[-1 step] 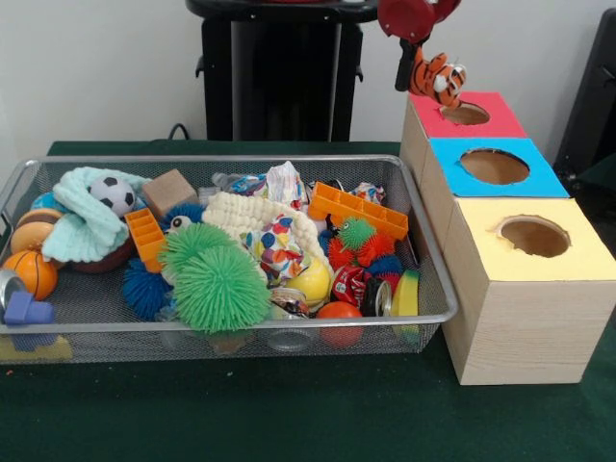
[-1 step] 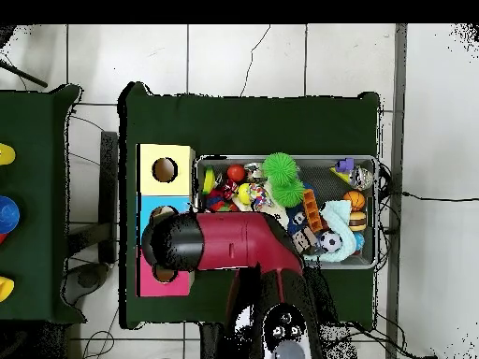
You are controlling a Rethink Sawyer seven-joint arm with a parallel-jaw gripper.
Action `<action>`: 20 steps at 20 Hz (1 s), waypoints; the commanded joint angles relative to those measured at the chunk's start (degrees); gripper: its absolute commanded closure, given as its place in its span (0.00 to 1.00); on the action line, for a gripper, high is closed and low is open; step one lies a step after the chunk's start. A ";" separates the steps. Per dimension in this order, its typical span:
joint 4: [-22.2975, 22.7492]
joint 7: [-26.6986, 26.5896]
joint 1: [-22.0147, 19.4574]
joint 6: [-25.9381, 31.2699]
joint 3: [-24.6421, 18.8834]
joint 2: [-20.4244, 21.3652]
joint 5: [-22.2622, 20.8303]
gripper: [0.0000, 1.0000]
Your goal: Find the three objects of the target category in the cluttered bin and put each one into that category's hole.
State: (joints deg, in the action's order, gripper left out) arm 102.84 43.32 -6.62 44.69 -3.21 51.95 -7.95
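Dark green cloth covers the table [image 1: 289,414], on which a silver wire-mesh bin [image 1: 423,260] with rounded corners is set beside a row of three pale wood-grain boxes. Each box is topped by a flat coloured panel cut with a round hole: the red-topped box [image 1: 505,120] farthest back, the blue-topped box [image 1: 539,178] in the middle, the yellow-topped box [image 1: 587,255] nearest. The gripper [image 1: 416,53] is seen clamped on a plush striped tiger [image 1: 438,77], orange, black and white, which is held in the air just above the red panel's hole [image 1: 466,115]. In the overhead view the red and black arm [image 2: 234,241] is stretched across the boxes and hides the toy. Inside the bin a jumble is heaped: two spiky green rubber balls [image 1: 217,279], a blue spiky ball [image 1: 144,289], an orange ridged plastic block [image 1: 358,209], a small soccer ball [image 1: 115,194], a mint knitted cloth [image 1: 82,226], a plain wooden cube [image 1: 167,190] and a small basketball [image 1: 32,272].
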 commanded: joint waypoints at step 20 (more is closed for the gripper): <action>3.05 20.32 7.25 -10.93 7.09 -8.29 0.27 1.00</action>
State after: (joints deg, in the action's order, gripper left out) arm 103.13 44.65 0.08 36.95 2.59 46.47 -7.95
